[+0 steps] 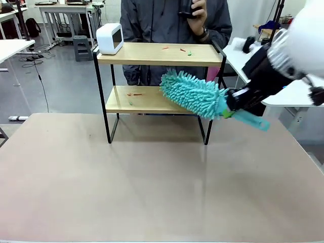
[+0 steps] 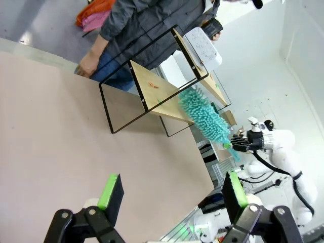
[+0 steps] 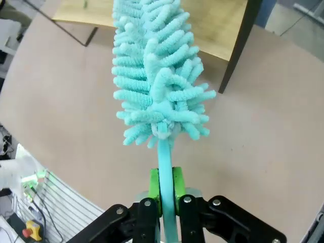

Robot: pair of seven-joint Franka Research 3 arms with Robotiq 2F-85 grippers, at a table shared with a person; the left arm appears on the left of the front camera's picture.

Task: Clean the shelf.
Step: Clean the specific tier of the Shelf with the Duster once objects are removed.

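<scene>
While the two-tier shelf (image 1: 152,55) stands on the table (image 1: 126,177) with a person (image 1: 167,20) close behind it, the left gripper (image 2: 172,190) hangs well back from the shelf, jaws spread wide and holding nothing. A small white device (image 1: 110,38) sits at the left end of the shelf's top board, orange scraps (image 1: 134,94) lie on the left part of its lower board, and red and green scraps (image 1: 181,50) dot the right half of the top board. At the shelf's right front corner a fluffy teal duster (image 1: 195,93) is poised level with the lower board, though contact cannot be made out. Just right of the shelf's right legs, the right gripper (image 1: 230,104) is clamped tight on the duster's handle. With the scraps lying unswept, the job looks barely begun; the next move likely calls for sliding the duster leftward along the lower board, clear of the shelf's black right post
</scene>
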